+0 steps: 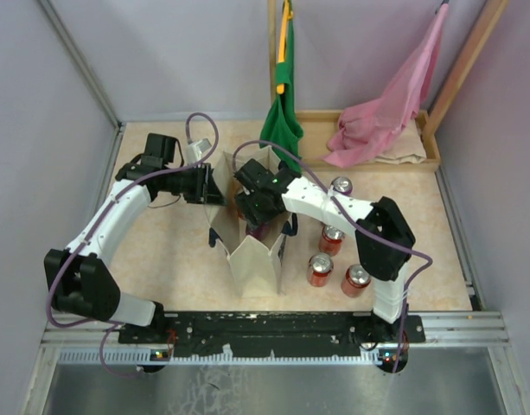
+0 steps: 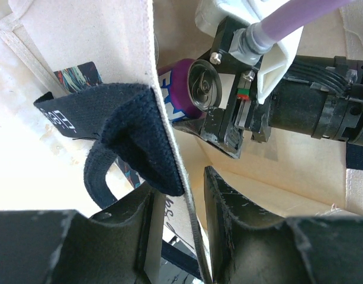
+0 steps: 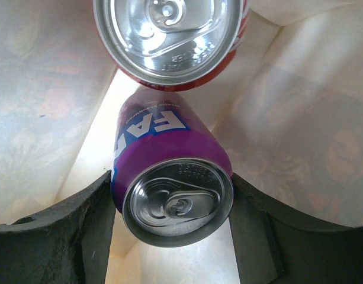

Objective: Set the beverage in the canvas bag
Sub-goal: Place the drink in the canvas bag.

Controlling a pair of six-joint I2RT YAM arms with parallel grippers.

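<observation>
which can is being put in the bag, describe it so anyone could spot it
Find the cream boxy canvas bag with navy handles mid-table. Inside it, the right gripper holds a purple aluminium can. Its one neighbour in there is a red aluminium can.

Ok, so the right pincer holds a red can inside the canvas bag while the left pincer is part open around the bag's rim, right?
No: the right pincer holds a purple can, not a red one; the right wrist view shows it. The rest stands: it is inside the canvas bag, and the left pincer is part open around the rim.
</observation>
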